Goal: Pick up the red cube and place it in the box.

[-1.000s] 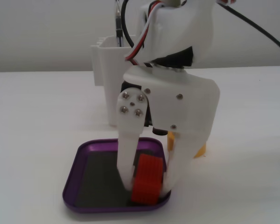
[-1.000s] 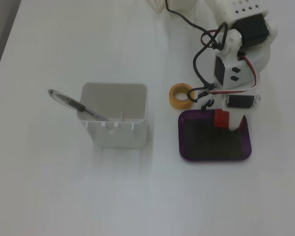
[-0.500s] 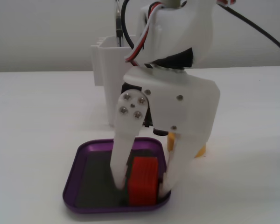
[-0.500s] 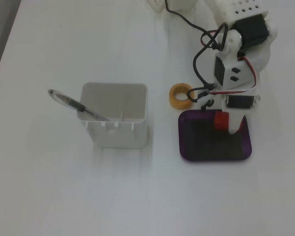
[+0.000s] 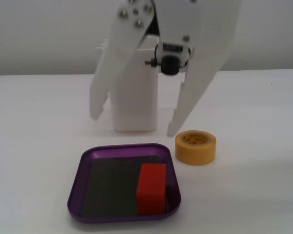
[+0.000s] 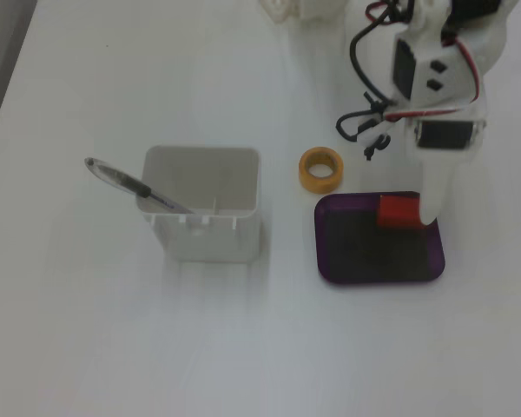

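The red cube [image 5: 151, 188] lies inside the purple box [image 5: 76, 191], against its right side in a fixed view, and nothing holds it. My gripper [image 5: 134, 124] hangs open and empty above the box's far edge, its two white fingers spread wide. In the other fixed view the cube [image 6: 397, 211] rests at the upper right corner of the box [image 6: 323, 248], and my gripper [image 6: 429, 204] is right over the cube's right edge, partly covering it.
A yellow tape roll [image 5: 196, 146] sits just beyond the box's right corner; it also shows in a fixed view [image 6: 319, 169]. A tall white container [image 6: 204, 208] with a pen [image 6: 130, 184] in it stands left of the box. The container [image 5: 135, 100] is behind my fingers.
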`<control>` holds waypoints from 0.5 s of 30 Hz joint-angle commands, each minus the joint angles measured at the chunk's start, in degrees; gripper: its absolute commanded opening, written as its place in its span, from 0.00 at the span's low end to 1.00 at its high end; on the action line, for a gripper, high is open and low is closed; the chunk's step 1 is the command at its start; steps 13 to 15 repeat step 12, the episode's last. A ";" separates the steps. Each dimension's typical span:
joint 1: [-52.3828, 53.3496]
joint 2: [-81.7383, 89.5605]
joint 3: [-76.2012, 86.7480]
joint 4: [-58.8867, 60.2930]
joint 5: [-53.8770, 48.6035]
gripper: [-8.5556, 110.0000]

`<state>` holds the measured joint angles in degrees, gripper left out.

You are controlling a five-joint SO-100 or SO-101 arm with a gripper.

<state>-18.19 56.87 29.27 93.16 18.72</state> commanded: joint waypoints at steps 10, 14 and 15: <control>0.26 29.09 8.88 5.01 -10.02 0.24; 0.26 35.95 16.26 4.92 -10.02 0.24; 0.26 35.95 16.26 4.92 -10.02 0.24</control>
